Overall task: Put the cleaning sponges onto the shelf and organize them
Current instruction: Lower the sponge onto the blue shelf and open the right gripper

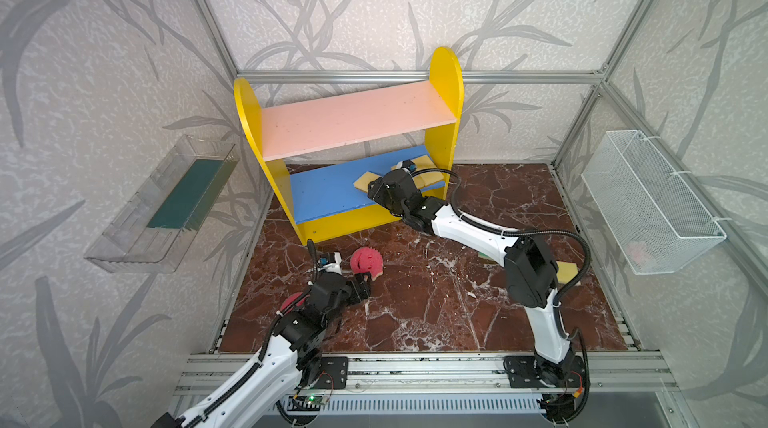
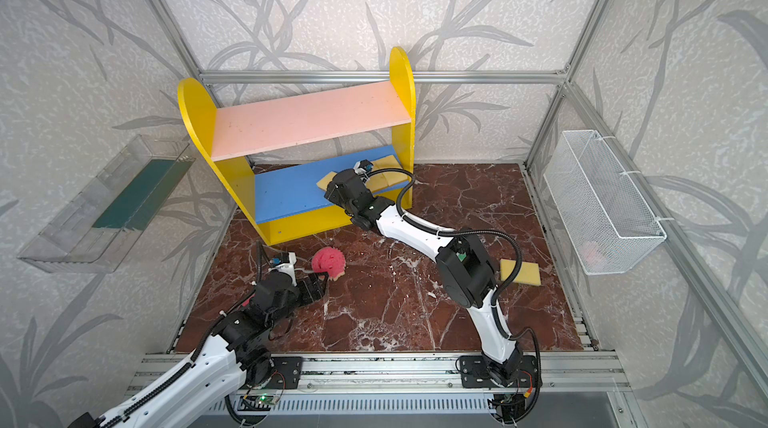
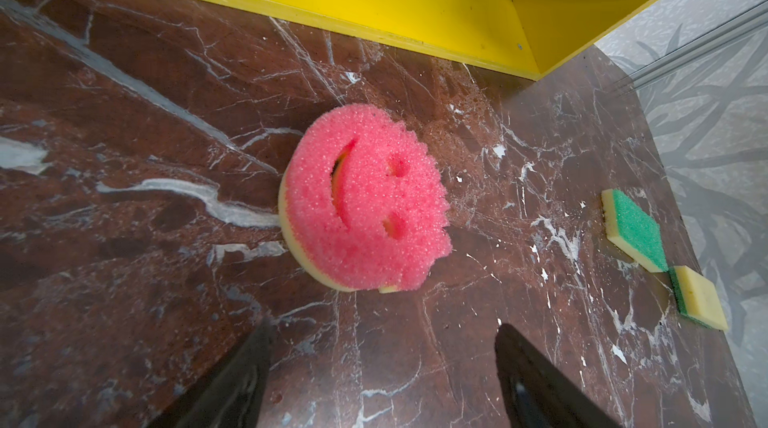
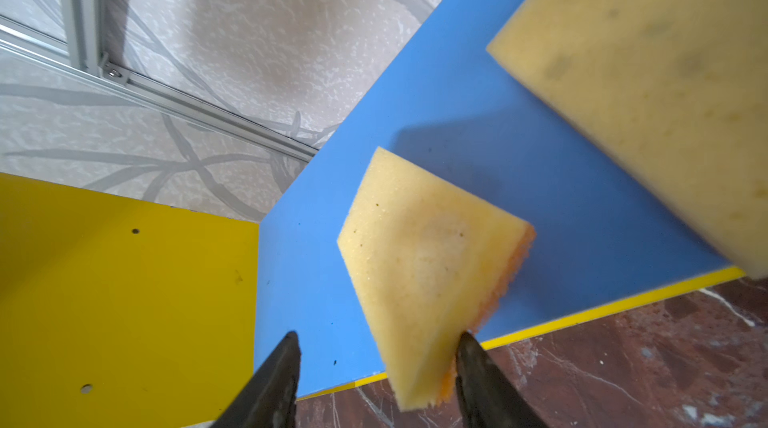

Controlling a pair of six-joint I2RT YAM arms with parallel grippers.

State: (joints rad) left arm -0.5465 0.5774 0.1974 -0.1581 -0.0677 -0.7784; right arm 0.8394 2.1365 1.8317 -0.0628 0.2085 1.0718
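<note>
1. Robot test cell in a lab, not a home.
2. Aluminium frame (image 1: 415, 76) boxes in the space; its walls (image 1: 374, 10) are leaf-print wallpaper panels.
3. Floor (image 1: 415, 301) is a marble-look sheet laid inside the frame.
4. Two arms bolted to a slotted rail (image 1: 415, 376) at the front, with exposed cables and a lit circuit board (image 2: 259, 399).
</note>
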